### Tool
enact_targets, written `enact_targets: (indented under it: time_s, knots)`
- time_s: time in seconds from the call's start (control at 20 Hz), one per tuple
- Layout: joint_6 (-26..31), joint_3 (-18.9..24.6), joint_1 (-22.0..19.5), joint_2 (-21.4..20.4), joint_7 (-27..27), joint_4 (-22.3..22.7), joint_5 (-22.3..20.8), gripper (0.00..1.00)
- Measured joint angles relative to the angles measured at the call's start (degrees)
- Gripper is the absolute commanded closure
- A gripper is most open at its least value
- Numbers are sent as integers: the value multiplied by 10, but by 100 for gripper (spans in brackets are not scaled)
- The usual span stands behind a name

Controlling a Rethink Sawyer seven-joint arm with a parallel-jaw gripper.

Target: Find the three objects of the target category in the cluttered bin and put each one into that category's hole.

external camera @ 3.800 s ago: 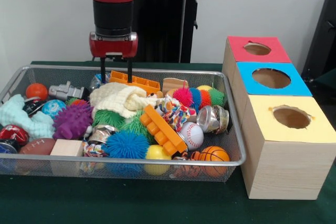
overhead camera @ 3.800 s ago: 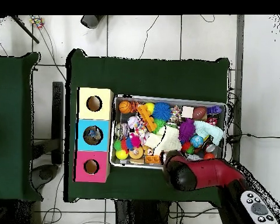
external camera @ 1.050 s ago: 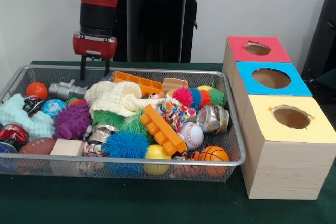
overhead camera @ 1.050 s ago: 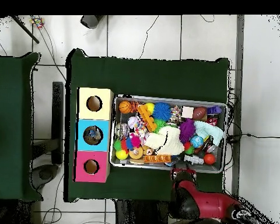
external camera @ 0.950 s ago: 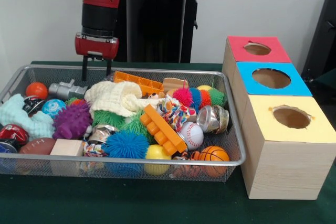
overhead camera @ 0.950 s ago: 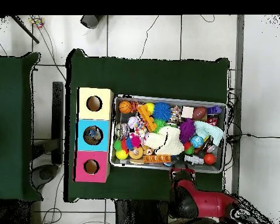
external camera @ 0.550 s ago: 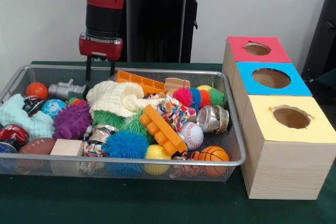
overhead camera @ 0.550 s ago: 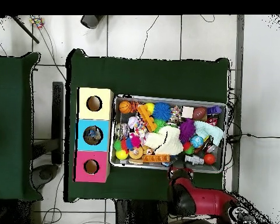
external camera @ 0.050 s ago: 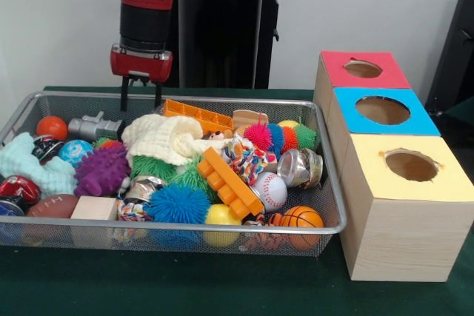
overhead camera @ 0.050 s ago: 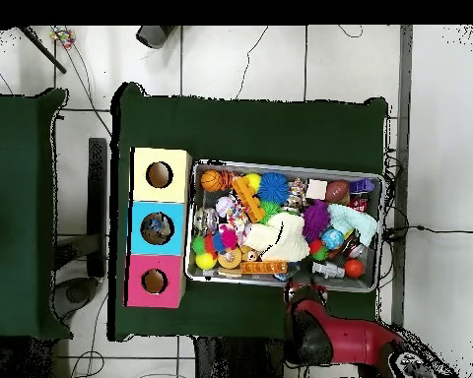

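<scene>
A green-covered desk (external camera @ 0.050 s ago: 185, 286) carries a wire bin (external camera @ 0.050 s ago: 326, 205) crammed with toys. The jaws (external camera @ 0.050 s ago: 141, 101) hang open and empty over the bin's far rim, having moved sideways and down moments ago; nothing was picked, so every toy remains in the bin.

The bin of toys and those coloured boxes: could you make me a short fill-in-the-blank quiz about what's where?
1. The box nearest the camera in the front view has a ____ top.
2. The middle box has a ____ top.
3. The basketball sits in the bin corner nearest the ____ box.
4. The gripper hangs with its fingers ____, holding nothing.

Missing words: yellow; blue; yellow; open
</scene>
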Motion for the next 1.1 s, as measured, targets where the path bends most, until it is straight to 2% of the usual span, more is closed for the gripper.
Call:
enact_targets:
  time_s: [0.25,0.75,1.1]
  knots:
    - [0,0,8,-2,0,7,16,0]
    - [0,-5,69,-1,0,24,74,0]
    - [0,-8,90,1,0,34,95,0]
